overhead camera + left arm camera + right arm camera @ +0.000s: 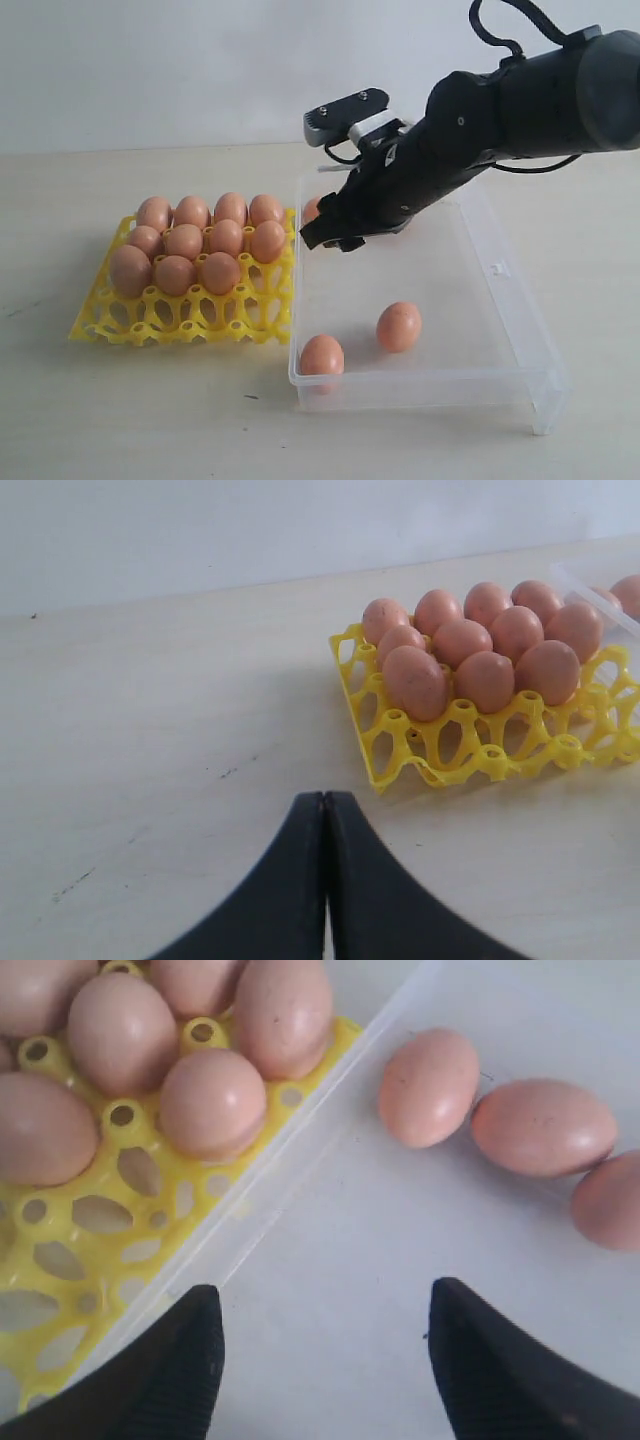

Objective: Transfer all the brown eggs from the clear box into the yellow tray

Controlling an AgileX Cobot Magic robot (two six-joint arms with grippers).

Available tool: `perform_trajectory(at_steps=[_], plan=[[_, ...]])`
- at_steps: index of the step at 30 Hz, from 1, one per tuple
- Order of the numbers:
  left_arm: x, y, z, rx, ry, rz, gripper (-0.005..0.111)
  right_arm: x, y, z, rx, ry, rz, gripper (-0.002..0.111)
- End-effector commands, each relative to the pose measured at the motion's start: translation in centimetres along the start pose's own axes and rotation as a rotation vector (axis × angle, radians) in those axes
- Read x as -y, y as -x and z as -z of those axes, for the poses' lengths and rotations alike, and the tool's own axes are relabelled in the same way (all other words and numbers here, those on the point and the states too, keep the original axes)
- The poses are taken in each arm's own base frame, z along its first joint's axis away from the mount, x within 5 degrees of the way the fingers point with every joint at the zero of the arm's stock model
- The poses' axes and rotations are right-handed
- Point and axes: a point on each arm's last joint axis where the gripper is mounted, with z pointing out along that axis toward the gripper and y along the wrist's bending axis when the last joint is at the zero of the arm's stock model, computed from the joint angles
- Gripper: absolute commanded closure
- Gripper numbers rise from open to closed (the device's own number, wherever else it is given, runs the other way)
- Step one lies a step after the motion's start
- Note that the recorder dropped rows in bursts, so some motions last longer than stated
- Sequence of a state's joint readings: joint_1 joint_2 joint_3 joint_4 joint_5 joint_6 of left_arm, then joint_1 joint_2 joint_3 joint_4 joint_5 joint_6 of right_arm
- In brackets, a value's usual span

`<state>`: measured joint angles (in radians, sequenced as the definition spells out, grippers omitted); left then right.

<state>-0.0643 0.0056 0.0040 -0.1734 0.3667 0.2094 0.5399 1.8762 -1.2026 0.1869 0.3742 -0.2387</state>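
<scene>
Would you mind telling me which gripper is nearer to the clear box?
Right. The right gripper hovers over the clear box; the left gripper is beyond the yellow tray.

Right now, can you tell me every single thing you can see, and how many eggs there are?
brown eggs in the tray: eleven, orange-brown, in the back cells; the front cells are empty.
brown eggs in the box: five, orange-brown; two at the near end, three at the far end, mostly hidden behind the arm.
yellow tray: one, bright yellow, right beside the box.
clear box: one, see-through, on the table.
table: one, pale beige, under everything.
wall: one, white, behind the table.
right pincer: one, black, open, over the box near the three eggs.
left pincer: one, black, shut, over bare table near the tray.
</scene>
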Motion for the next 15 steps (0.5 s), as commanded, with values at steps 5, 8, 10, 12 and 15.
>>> perform_trajectory(at_steps=[5,8,10,12,15], plan=[[0.0,0.2,0.1,0.017,-0.001,-0.004,0.107,6.2,-0.8,-0.4,-0.029,-0.082,-0.383,0.050],[0.0,0.2,0.1,0.017,-0.001,-0.004,0.107,8.2,-0.7,-0.9,-0.028,-0.084,-0.505,0.050],[0.0,0.2,0.1,0.017,-0.001,-0.004,0.107,9.0,-0.5,-1.4,-0.034,-0.075,-0.557,0.050],[0.0,0.2,0.1,0.017,-0.001,-0.004,0.107,9.5,-0.3,-2.0,-0.055,-0.070,-0.574,0.050],[0.0,0.2,0.1,0.017,-0.001,-0.004,0.107,10.2,0.2,-3.1,-0.074,-0.061,-0.587,0.050]])
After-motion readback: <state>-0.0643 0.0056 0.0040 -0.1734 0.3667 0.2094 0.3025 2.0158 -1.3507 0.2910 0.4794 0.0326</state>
